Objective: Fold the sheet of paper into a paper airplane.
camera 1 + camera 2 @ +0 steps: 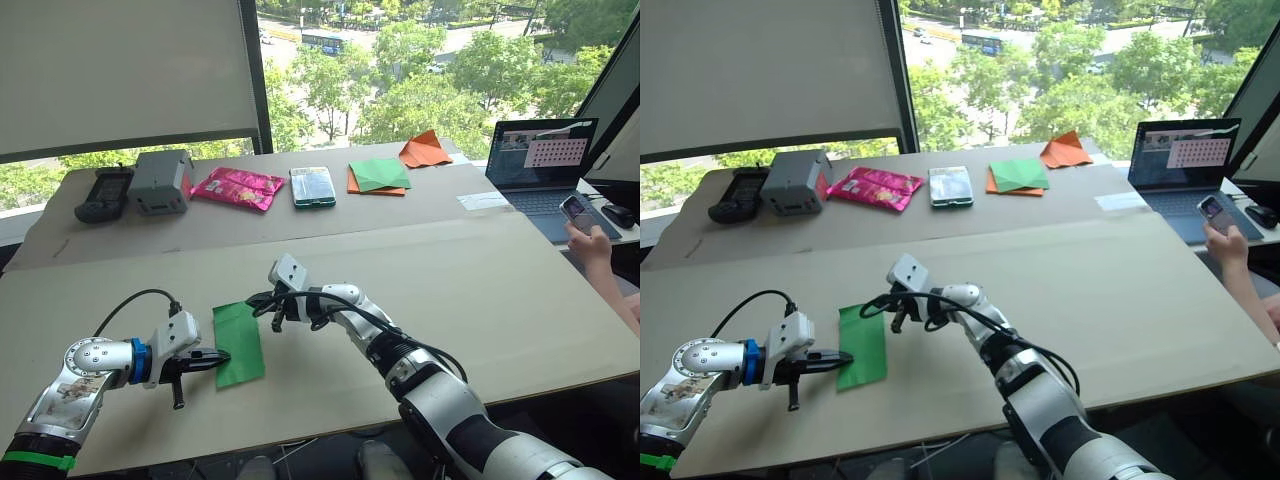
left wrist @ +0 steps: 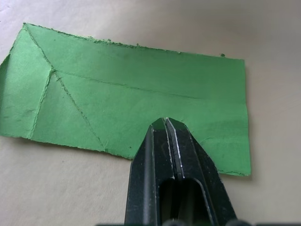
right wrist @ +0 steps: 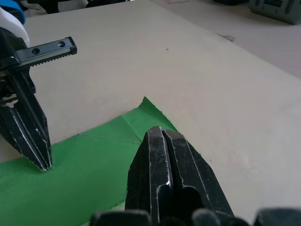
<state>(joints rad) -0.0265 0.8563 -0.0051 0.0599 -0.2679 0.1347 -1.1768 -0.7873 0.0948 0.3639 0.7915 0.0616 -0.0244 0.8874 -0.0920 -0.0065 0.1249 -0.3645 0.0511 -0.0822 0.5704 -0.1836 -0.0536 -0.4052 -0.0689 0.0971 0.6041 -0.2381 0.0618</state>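
While the sheet of paper (image 1: pixel 238 344) lies flat on the table (image 1: pixel 480 290), its long axis runs from the robot's side toward the window, between the two arms. From the sheet, the left claw (image 1: pixel 215 357) sits at the left long edge, tips pressed together and resting on the paper. The right claw (image 1: pixel 262 303) hovers at the sheet's far right corner, fingers likewise closed, gripping nothing. Both are about equally near. No container holds anything here.

A pink snack bag (image 1: pixel 238 187), grey box (image 1: pixel 160 181), laptop (image 1: pixel 540 160) and orange paper piece (image 1: pixel 424 150) sit along the far table.
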